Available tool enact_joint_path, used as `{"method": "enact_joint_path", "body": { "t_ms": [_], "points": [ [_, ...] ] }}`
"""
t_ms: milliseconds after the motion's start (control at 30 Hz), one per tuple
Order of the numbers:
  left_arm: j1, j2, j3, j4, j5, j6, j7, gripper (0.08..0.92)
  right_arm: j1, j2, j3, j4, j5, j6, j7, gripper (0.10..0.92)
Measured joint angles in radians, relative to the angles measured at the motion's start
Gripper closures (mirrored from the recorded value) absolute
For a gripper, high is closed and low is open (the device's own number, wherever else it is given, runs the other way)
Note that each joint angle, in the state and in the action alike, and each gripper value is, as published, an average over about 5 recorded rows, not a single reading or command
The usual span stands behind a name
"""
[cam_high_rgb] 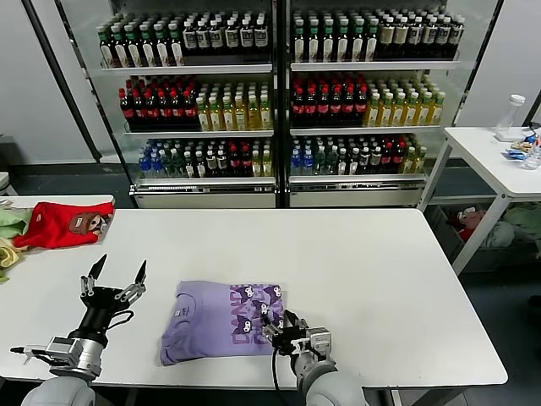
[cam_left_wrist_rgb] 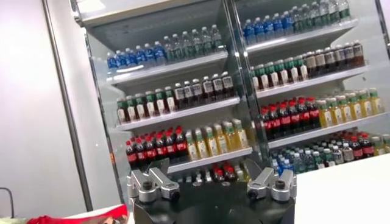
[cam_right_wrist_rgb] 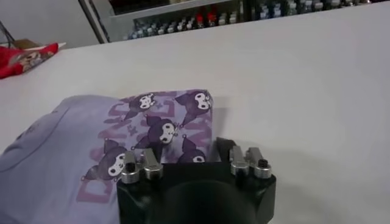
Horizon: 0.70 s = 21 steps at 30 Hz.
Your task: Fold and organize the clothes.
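Observation:
The clothes are one lavender T-shirt (cam_high_rgb: 221, 319), folded into a rectangle on the white table (cam_high_rgb: 380, 279) near its front edge, with the dark purple print (cam_high_rgb: 252, 304) on its right half. My right gripper (cam_high_rgb: 276, 321) is low at the shirt's right near edge, its jaws open and straddling that edge. In the right wrist view the shirt (cam_right_wrist_rgb: 91, 146) fills the near side, and one dark finger (cam_right_wrist_rgb: 224, 148) rests on the bare table just beside the cloth; the other is over the print. My left gripper (cam_high_rgb: 118, 272) is raised left of the shirt, open and holding nothing.
A red garment (cam_high_rgb: 63, 224) with a brownish print lies at the table's far left, beside green and yellow cloths (cam_high_rgb: 10, 227). Glass-fronted drink coolers (cam_high_rgb: 279, 101) stand behind the table. A second white table (cam_high_rgb: 494, 156) with a bottle is at the right.

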<state>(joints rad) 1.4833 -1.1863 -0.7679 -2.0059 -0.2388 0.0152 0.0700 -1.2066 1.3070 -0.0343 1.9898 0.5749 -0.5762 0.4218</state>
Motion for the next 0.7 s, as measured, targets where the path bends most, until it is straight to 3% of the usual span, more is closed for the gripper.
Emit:
{"method": "enact_joint_path", "body": {
  "t_ms": [433,700],
  "points": [
    [0.007,0.001,-0.006,-0.001,0.001,0.004,-0.008,0.177,0.013,0.012,-0.002,-0.022,0.007,0.000,0.003,0.837],
    [0.012,0.004,-0.014,0.001,0.001,0.001,-0.008,0.177,0.027,-0.001,0.030,0.000,-0.023,-0.002,-0.010,0.875]
  ]
}}
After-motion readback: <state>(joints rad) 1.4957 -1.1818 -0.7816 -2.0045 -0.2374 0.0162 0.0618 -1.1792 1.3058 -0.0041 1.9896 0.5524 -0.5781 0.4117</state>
